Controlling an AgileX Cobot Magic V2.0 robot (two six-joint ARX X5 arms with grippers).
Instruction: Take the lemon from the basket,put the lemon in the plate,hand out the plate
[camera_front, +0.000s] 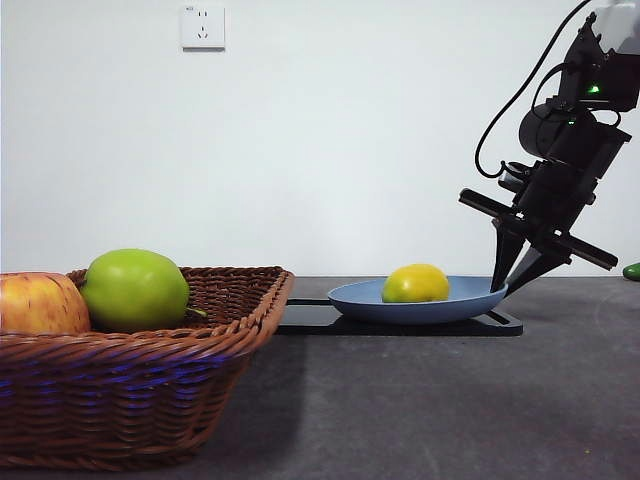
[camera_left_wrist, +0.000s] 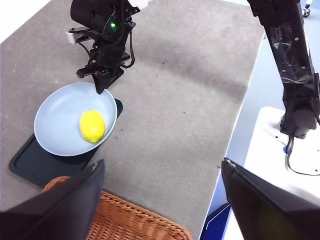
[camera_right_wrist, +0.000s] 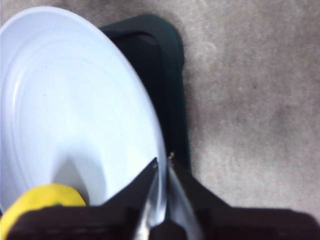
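We see the lemon (camera_front: 416, 283) lying on its side in the plate (camera_front: 470, 300), its long axis level and running across the front view, from nine o'clock to three o'clock. In the left wrist view the lemon (camera_left_wrist: 92, 125) sits toward the four o'clock part of the plate (camera_left_wrist: 60, 117), its long axis running from about eleven o'clock to five o'clock. The plate rests on a black tray (camera_front: 400, 325) on the grey table (camera_front: 450, 400). The right gripper (camera_front: 512, 283) comes down from the two o'clock corner of the front view and meets the plate's rim at its three o'clock edge; in the right wrist view its jaws (camera_right_wrist: 162, 162) stand nearly together with the thin rim (camera_right_wrist: 161, 145) between them, one tip inside the plate and one outside, so we read them as pinched on the rim. At nine o'clock from the plate in the front view stands the basket (camera_front: 150, 370), holding a green apple (camera_front: 135, 290) and, touching it at its nine o'clock side, a red-yellow apple (camera_front: 40, 303). The left gripper (camera_left_wrist: 160, 200) hangs high above the basket's rim (camera_left_wrist: 120, 220), its jaws spread wide and holding nothing.
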